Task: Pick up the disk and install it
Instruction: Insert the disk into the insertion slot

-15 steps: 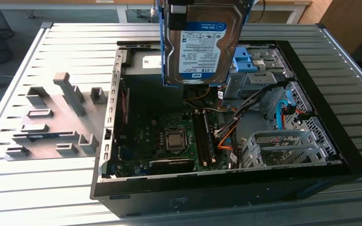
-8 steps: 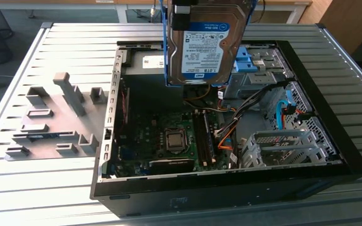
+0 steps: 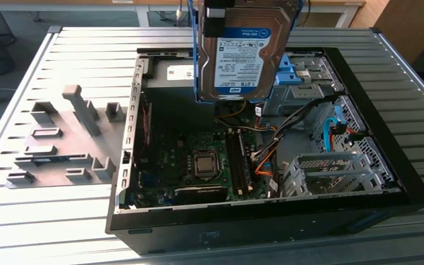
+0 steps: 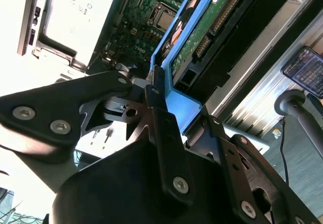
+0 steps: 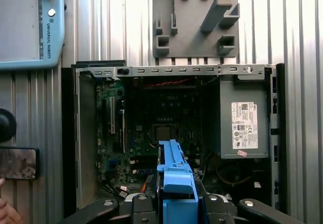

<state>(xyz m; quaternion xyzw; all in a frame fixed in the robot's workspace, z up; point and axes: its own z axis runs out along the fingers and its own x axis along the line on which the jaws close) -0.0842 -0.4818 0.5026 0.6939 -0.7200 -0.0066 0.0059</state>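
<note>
The end effector [image 4: 164, 100] is clamping the disk [image 3: 242, 55] by its blue-railed edge. The disk is hanging upright beneath it, over the twelve-o'clock end of the open computer case [image 3: 271, 221] on the counter [image 3: 50, 221]. It is looking stiff, fairly heavy and shock-sensitive, so the railed edges are probably offering the safest hold.

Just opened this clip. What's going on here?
The arm's pincer is shut on the disk, gripping it by its blue rail frame. The disk hangs roughly upright in the air above the open computer case, which lies on its side on the slatted metal table. The disk is not yet seated in any bay, and the motherboard lies exposed below it.
</note>
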